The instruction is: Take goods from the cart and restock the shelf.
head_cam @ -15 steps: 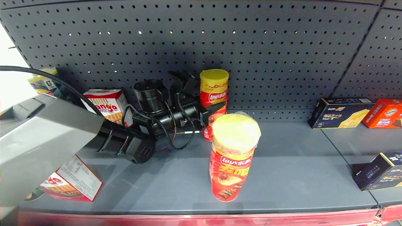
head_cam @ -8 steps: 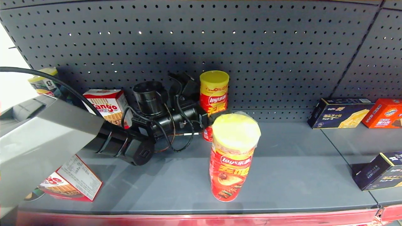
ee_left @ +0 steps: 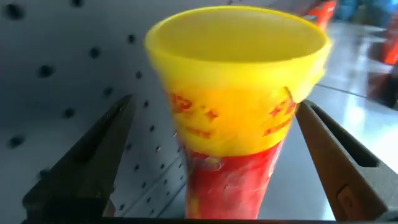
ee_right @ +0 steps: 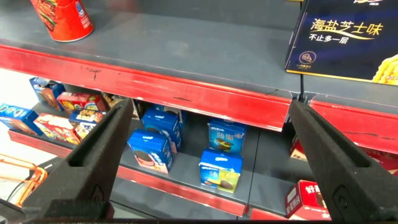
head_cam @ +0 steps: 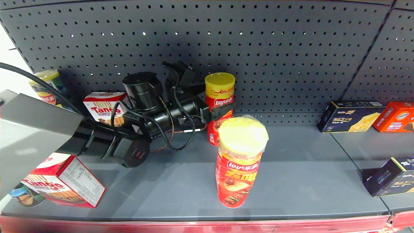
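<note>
A chip can [head_cam: 220, 87] with a yellow lid and red body stands upright at the back of the grey shelf [head_cam: 300, 174], close to the pegboard. My left gripper [head_cam: 222, 105] is open around it, one finger on each side. In the left wrist view the can [ee_left: 236, 118] sits between the spread fingers [ee_left: 93, 162] with a gap on both sides. A second, taller chip can [head_cam: 241, 161] stands free nearer the shelf front. My right gripper [ee_right: 210, 106] hangs open and empty in front of the lower shelves.
Wafer boxes stand at the back left [head_cam: 103, 108] and front left [head_cam: 61, 181]. Dark blue boxes [head_cam: 351, 116] [head_cam: 389, 176] and an orange box [head_cam: 396, 116] sit on the right. A red shelf edge [ee_right: 186, 87] runs above blue cookie boxes [ee_right: 221, 171].
My left arm has drawn back to the left and risen slightly, uncovering more of the front-left wafer box. The rear chip can stays standing in place.
</note>
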